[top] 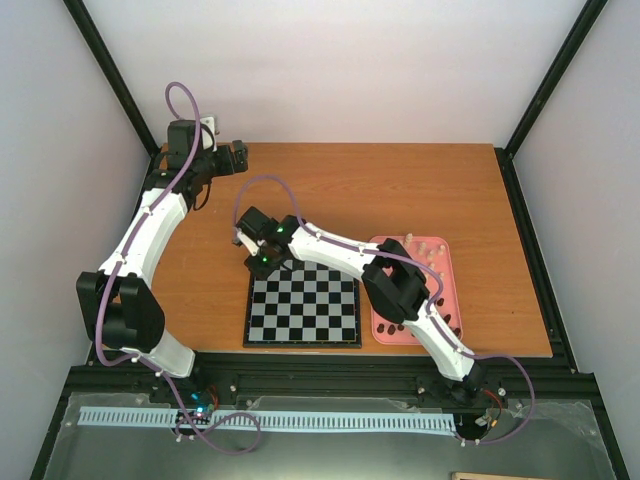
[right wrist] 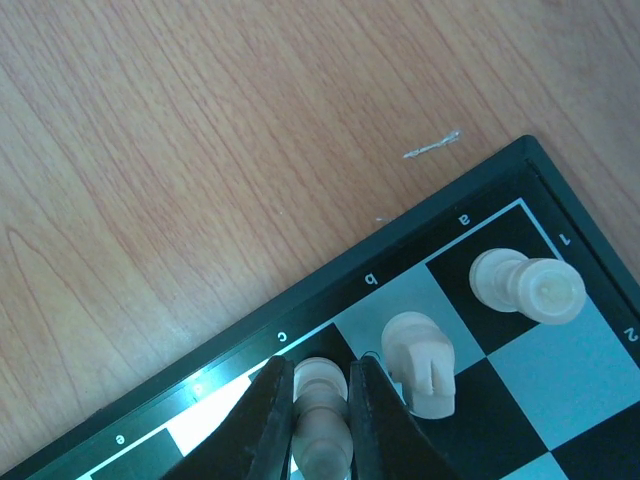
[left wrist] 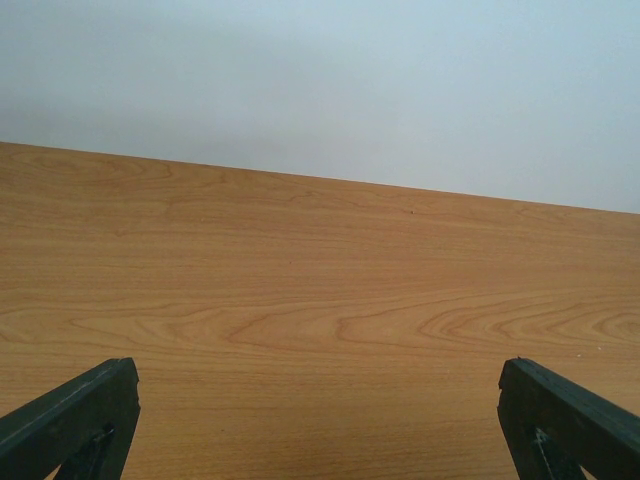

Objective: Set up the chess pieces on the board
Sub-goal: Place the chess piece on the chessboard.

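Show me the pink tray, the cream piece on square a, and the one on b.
pink tray (top: 451, 285): top view, its right rim.
cream piece on a (right wrist: 528, 287): right wrist view, its body.
cream piece on b (right wrist: 420, 365): right wrist view, its head.

A wood-grain table top (top: 400, 190) sits inside an enclosure of plain white walls (top: 340, 70), with slanting black corner posts (top: 112, 75) rising at its back left and back right. A black metal frame (top: 330, 378) runs along the table's near edge, and a pale blue slotted strip (top: 300, 420) lies in front of it. The light is soft and even, with only faint shadows on the wood.
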Controlling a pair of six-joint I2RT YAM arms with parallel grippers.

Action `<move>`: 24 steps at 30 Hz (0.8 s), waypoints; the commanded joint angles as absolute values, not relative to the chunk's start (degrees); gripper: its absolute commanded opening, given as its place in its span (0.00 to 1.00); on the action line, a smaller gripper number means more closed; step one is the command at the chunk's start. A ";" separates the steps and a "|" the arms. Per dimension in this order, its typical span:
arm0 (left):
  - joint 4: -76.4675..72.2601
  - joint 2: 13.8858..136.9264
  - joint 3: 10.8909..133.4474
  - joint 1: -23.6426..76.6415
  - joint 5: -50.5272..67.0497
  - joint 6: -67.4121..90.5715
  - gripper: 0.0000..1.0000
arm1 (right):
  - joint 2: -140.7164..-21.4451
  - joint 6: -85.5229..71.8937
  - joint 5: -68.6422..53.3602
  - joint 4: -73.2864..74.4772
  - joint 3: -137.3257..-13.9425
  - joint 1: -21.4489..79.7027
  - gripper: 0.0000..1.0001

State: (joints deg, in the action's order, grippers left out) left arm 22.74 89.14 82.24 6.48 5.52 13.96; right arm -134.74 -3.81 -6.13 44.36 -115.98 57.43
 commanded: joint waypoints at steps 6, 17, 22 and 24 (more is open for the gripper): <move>22.12 88.72 83.83 6.60 5.19 14.31 1.00 | -135.97 -2.73 -6.29 45.77 -117.56 58.16 0.06; 22.11 88.75 83.70 6.59 5.14 14.32 1.00 | -136.18 -2.56 -5.62 46.38 -117.26 58.42 0.09; 22.10 88.57 83.69 6.59 5.10 14.33 1.00 | -135.98 -2.46 -5.54 46.44 -117.31 58.49 0.13; 22.13 88.54 83.73 6.60 5.10 14.32 1.00 | -135.84 -2.40 -5.52 46.49 -117.30 58.52 0.13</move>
State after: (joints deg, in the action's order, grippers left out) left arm 22.76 89.14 82.24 6.48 5.52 13.96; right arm -135.11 -3.07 -6.00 44.91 -116.20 57.58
